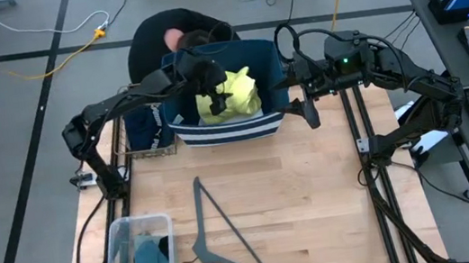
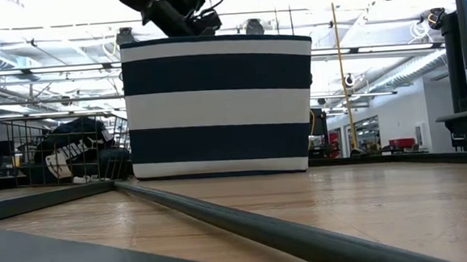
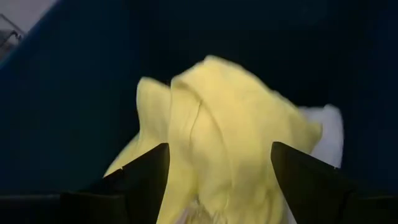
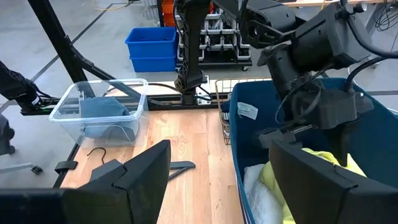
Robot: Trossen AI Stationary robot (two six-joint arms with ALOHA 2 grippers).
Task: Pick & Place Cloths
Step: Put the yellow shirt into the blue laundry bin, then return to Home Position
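A yellow cloth lies bunched inside the navy-and-white striped basket, on top of a white cloth. My left gripper hangs open over the basket, pointing down. In the left wrist view its fingers stand on either side of the yellow cloth's raised fold. My right gripper waits open outside the basket's right wall. A navy cloth sits in a wire basket. Teal rags lie in a clear bin. The black cloth lies there too, and the maroon cloth is out of view. My left gripper has its open fingers on both sides of the yellow cloth's upper fold, coming from above. I cannot tell whether they touch it. The cloth rests in the basket.
The wire basket stands against the striped basket's left side. A grey hanger lies on the table's near half, and the clear bin stands at the near left corner. A person in black is at the far edge. Bare wood lies to the right of the hanger.
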